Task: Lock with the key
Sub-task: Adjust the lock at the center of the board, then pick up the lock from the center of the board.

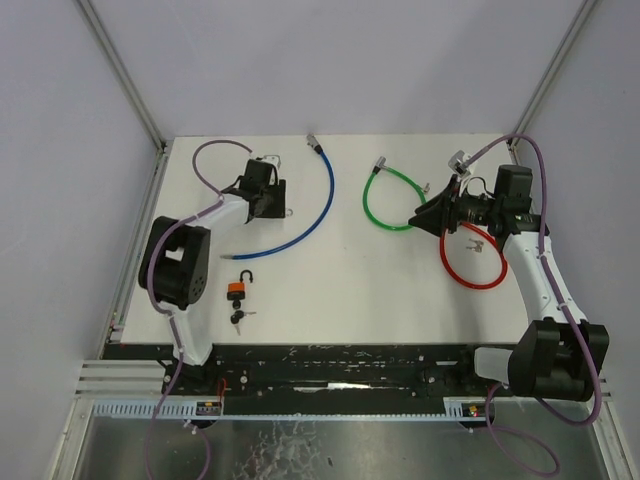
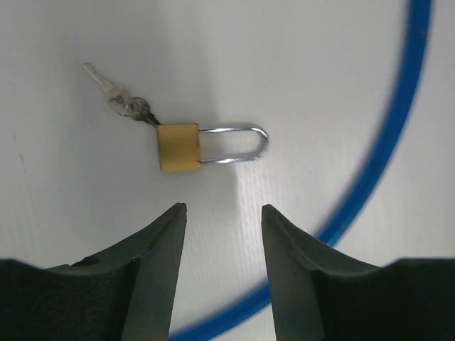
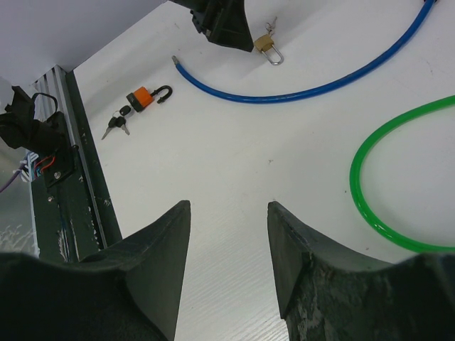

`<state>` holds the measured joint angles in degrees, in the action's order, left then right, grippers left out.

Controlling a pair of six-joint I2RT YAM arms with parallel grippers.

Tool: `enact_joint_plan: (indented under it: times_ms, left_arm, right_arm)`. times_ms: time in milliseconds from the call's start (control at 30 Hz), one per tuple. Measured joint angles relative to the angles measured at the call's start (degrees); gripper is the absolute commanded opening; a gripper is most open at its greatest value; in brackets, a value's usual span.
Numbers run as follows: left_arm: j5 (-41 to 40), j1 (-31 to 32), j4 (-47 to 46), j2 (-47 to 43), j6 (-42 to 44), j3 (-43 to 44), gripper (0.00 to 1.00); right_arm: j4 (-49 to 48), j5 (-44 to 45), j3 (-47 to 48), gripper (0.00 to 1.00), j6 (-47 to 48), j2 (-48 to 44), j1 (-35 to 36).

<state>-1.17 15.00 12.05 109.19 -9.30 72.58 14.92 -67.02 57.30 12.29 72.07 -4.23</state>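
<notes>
A small brass padlock (image 2: 178,147) lies on the white table with its shackle (image 2: 238,144) closed and a key (image 2: 146,117) in its base; a second key hangs on the ring. My left gripper (image 2: 224,207) is open and empty, just short of this padlock; it is also in the top view (image 1: 268,192). An orange padlock (image 1: 238,288) with an open shackle lies near the left arm, its keys (image 1: 238,318) beside it. My right gripper (image 3: 229,204) is open and empty above bare table, at right centre in the top view (image 1: 422,216).
A blue cable (image 1: 322,205) curves past the brass padlock. A green cable loop (image 1: 385,205) and a red cable loop (image 1: 470,268) lie near the right arm, with more keys (image 1: 478,244) inside the red loop. The table's front edge rail (image 1: 330,352) is below.
</notes>
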Motion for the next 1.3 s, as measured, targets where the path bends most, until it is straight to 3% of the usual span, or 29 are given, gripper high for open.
enact_joint_plan:
  times_ms: [167,300,467,767,967,1300]
  left_arm:
    - [6.10,2.23,-2.25,-7.80,-0.81,-5.03,0.49]
    - [5.16,7.82,-2.99,-11.63,-1.18,-10.51,0.52]
    - [0.66,14.19,-1.07,-18.60,-3.08,-19.71,0.54]
    - [-12.24,14.60,2.43,-35.54,-16.24,-31.58,0.71]
    - [-22.58,14.60,6.71,-36.63,-28.61,-39.21,0.73]
    - [-31.71,15.04,15.37,-38.71,-40.28,-39.47,0.82]
  right_arm:
    - [0.02,0.00,0.00,0.54,0.20,-0.02,0.00]
    - [0.07,0.00,0.00,0.54,0.35,-0.02,0.00]
    - [0.09,-0.02,0.00,0.54,0.39,-0.02,0.00]
    - [0.22,-0.04,0.00,0.54,0.39,0.09,0.00]
    - [0.81,-0.09,0.00,0.54,0.39,0.33,0.00]
    - [1.14,-0.11,0.00,0.54,0.42,1.18,0.00]
